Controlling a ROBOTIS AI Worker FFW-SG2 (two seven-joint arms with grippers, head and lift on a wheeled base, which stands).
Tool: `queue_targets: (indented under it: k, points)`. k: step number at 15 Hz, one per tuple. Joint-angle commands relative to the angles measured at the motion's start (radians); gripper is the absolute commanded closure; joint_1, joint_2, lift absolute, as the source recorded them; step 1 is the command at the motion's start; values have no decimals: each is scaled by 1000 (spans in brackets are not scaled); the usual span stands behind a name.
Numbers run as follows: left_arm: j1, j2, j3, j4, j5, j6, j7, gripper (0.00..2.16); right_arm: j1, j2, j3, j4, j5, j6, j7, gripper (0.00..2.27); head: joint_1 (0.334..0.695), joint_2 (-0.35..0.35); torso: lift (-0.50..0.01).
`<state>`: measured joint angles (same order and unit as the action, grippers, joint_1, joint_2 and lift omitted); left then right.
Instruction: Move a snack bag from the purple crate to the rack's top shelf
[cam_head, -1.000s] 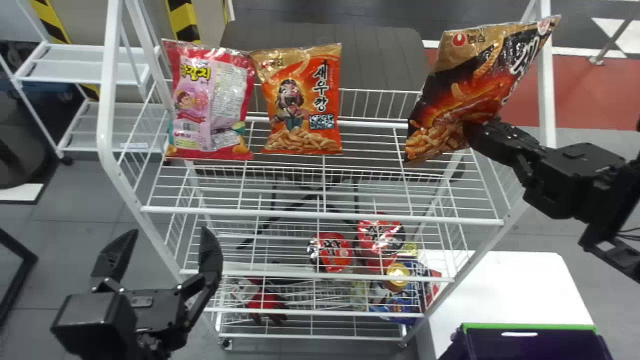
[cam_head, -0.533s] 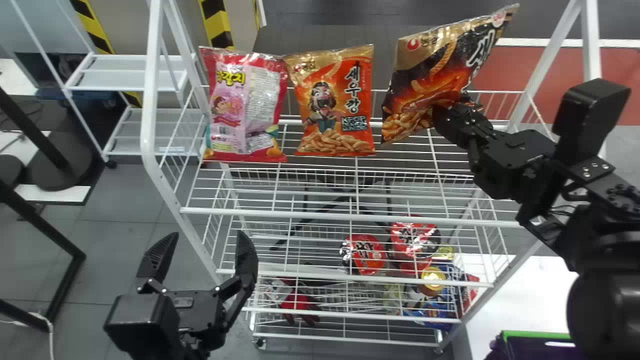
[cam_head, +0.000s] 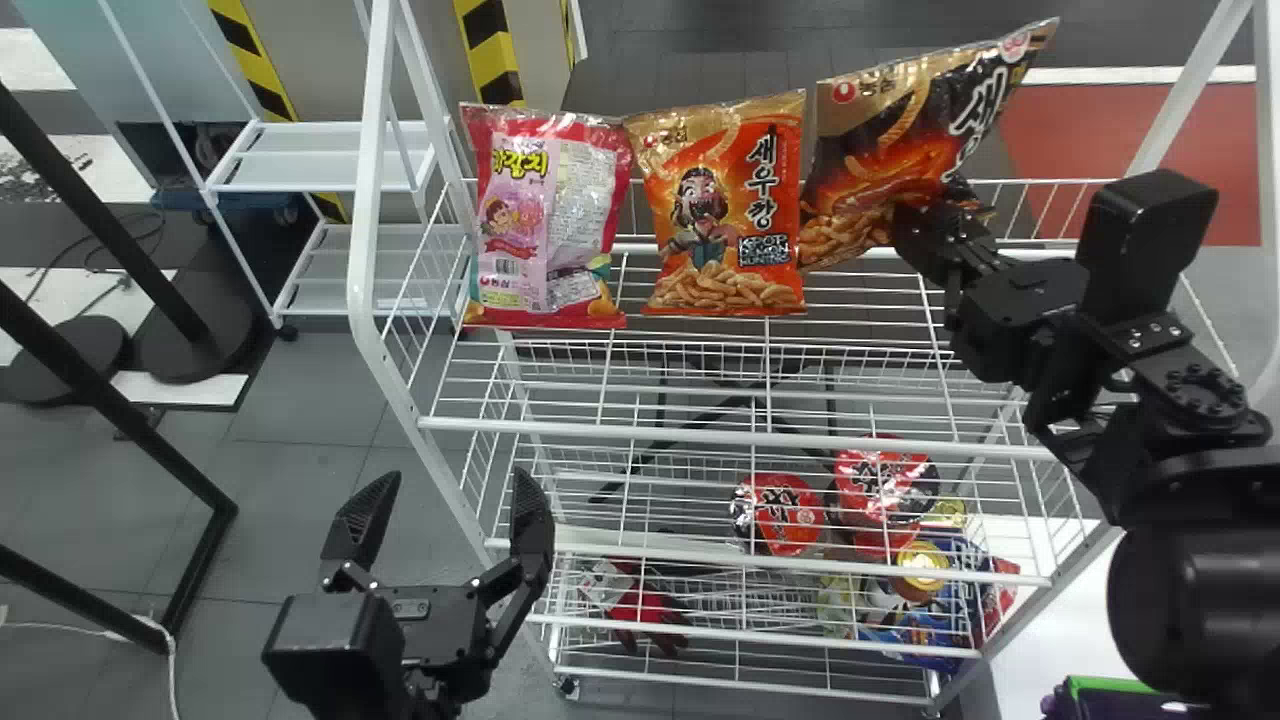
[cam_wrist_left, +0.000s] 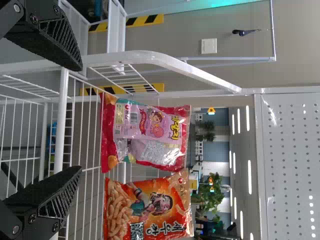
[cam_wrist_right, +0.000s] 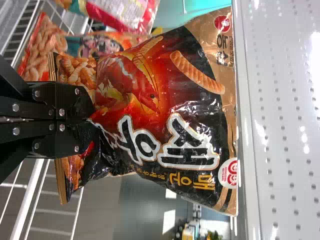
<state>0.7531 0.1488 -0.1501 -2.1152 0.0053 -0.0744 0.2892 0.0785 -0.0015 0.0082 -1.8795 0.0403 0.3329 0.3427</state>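
Snack bag (cam_head: 900, 150) pinched over the right half of the rack's top shelf (cam_head: 740, 434).
The right gripper (cam_head: 940, 215) has its jaws closed together on the lower part of this black and gold bag, which leans with its top towards the rack's right side, near the shelf's back edge; whether its bottom rests on the wires, I cannot tell. Just beside it an orange bag (cam_head: 725, 210) stands upright by the middle of the back edge, and a pink bag (cam_head: 550, 215) stands towards the back left corner. The left gripper (cam_head: 455, 478) is parked before the rack's front left side, jaws wide apart and holding nothing. The purple crate (cam_head: 1115, 704) shows near the white worktop (cam_head: 1050, 600).
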Motion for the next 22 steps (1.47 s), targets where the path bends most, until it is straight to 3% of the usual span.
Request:
queue_targets:
  k: [1, 9, 22]
  points:
    - [-6, 0, 0, 4, 1, 3, -1, 117, -37, 2, -28, 68, -16, -11, -7, 1237, 695, 79, 1]
    - [-18, 2, 20, 20, 9, 15, -5, 117, -166, 2, -42, 301, -59, 16, -7, 1237, 695, 54, 1]
    - [-23, 2, 10, 44, 7, 0, 1, 117, -206, 2, -68, 415, -112, 19, 4, 1234, 695, 44, 1]
